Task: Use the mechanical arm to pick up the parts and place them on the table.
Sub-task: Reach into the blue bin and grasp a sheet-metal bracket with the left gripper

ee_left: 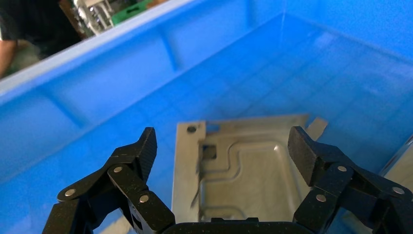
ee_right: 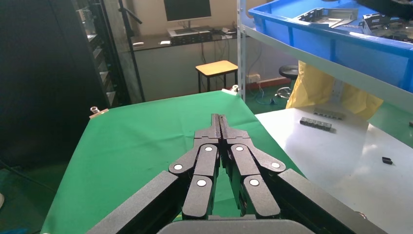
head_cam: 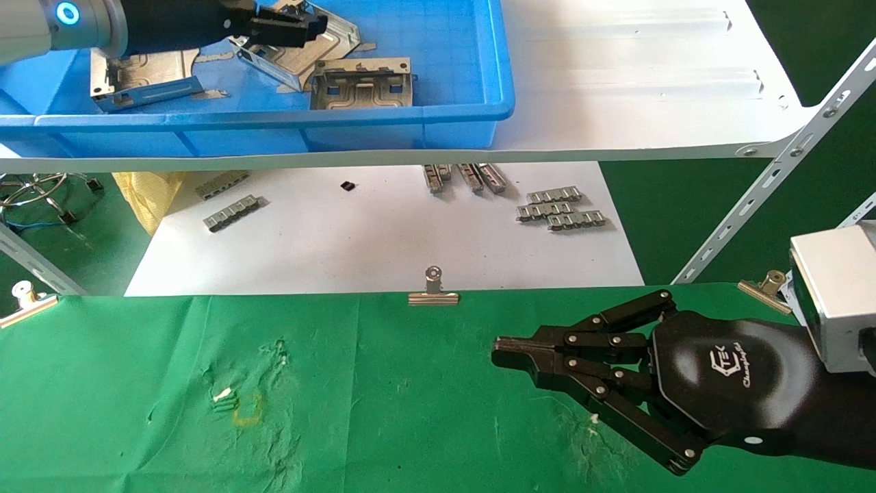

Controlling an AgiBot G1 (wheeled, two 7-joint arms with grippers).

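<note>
Several silver sheet-metal parts lie in a blue bin (head_cam: 438, 113) on the white shelf. One part (head_cam: 363, 85) sits at the bin's front, another (head_cam: 144, 79) at its left. My left gripper (head_cam: 294, 27) reaches into the bin above a part (head_cam: 301, 58). In the left wrist view the left gripper (ee_left: 224, 146) is open, its fingers either side of a flat part (ee_left: 243, 165) without touching it. My right gripper (head_cam: 506, 352) is shut and empty, high over the green table (head_cam: 205, 383); it shows in the right wrist view (ee_right: 220, 122) too.
A white sheet (head_cam: 383, 239) below the shelf holds small grey ribbed strips (head_cam: 558, 209). Silver binder clips (head_cam: 433, 291) pin the cloth's far edge. A slanted shelf brace (head_cam: 773, 178) stands at the right. Yellow bag (head_cam: 147, 192) at left.
</note>
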